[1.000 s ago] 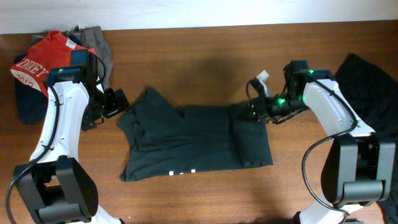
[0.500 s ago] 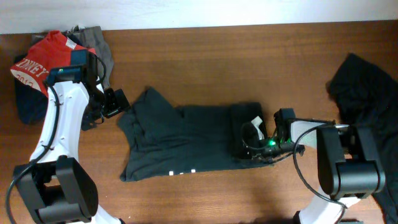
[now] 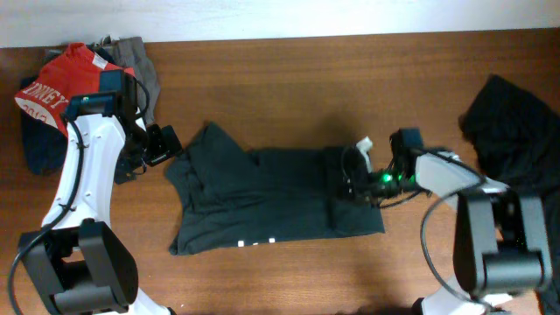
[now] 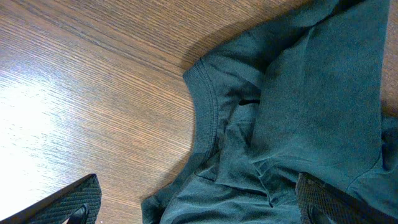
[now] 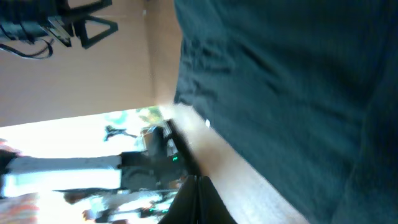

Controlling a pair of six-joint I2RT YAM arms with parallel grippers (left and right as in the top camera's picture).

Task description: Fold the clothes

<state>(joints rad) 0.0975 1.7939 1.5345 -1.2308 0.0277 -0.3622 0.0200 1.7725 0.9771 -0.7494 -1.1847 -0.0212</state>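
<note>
While the dark T-shirt [image 3: 262, 197] lies partly folded at the centre of the table [image 3: 280, 79], we see the left gripper [image 3: 164, 143] at its 9 o'clock collar, jaws wide apart and empty. The right gripper [image 3: 354, 175] sits at its 3 o'clock edge, jaws pressed together; whether they pinch cloth we cannot tell.

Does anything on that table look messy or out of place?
The dark T-shirt lies askew: its collar end is bunched and creased rather than flat. Other clothes sit in a loose heap at the far left corner.
</note>
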